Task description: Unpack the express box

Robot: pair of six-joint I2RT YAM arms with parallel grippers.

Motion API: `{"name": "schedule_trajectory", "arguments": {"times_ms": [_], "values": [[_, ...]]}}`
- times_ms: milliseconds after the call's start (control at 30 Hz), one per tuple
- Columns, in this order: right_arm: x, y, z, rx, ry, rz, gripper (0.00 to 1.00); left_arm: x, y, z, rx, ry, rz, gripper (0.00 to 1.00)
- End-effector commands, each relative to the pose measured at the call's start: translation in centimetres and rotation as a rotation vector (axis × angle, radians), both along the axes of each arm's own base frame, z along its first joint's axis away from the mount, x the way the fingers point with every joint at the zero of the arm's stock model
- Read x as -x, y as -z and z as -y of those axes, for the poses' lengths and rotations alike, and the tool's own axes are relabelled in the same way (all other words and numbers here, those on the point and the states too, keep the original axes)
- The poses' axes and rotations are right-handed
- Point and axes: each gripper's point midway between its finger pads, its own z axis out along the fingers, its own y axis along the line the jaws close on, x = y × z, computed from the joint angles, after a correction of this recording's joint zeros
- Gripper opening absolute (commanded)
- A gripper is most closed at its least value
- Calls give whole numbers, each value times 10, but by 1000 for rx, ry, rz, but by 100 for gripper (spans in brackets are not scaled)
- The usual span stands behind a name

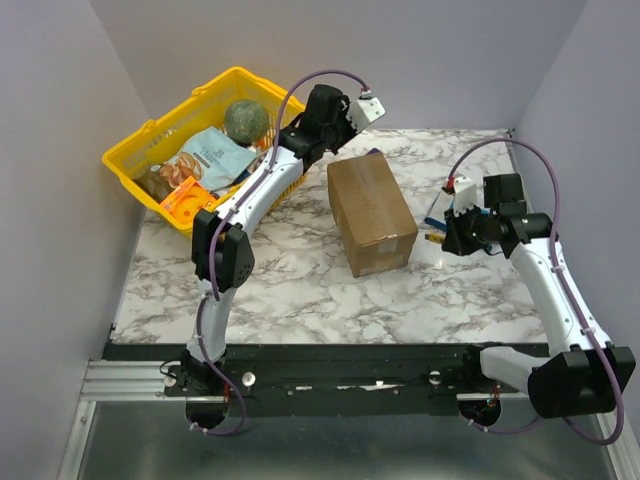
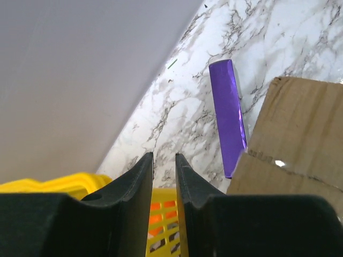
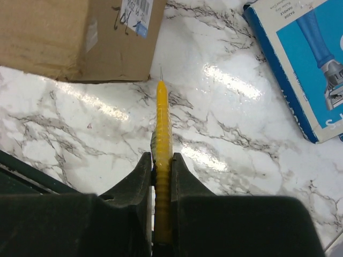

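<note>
The express box (image 1: 372, 212) is a brown carton lying shut on the marble table, mid-table. It shows at the right of the left wrist view (image 2: 295, 134) and at the top left of the right wrist view (image 3: 64, 32), with its small printed label (image 3: 135, 12). My left gripper (image 1: 330, 120) hovers over the basket's right rim, beyond the box's far end; its fingers (image 2: 140, 176) stand close together with nothing between them. My right gripper (image 1: 442, 228), right of the box, is shut on a yellow box cutter (image 3: 162, 134) that points at the box's side.
A yellow shopping basket (image 1: 135, 150) with several items stands at the back left; its rim also shows in the left wrist view (image 2: 166, 214). A slim purple box (image 2: 228, 112) lies behind the carton. A blue product box (image 3: 300, 59) lies right of my right gripper. Walls close three sides.
</note>
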Motion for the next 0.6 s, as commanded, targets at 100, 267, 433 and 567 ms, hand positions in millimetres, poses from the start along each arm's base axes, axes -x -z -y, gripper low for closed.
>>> {"name": "schedule_trajectory", "arguments": {"times_ms": [100,267,433,567], "values": [[25,-1,-20,19,-216,-19,1,-21,52,4,-147,-11,-65,31],[23,-1,-33,-6,-232,-36,0,-12,74,1,-185,39,-117,29],[10,-9,-35,-8,-220,-11,0,29,90,2,-190,164,-242,26],[-12,-12,-27,33,-153,4,0,70,84,-8,-172,223,-300,25]]}}
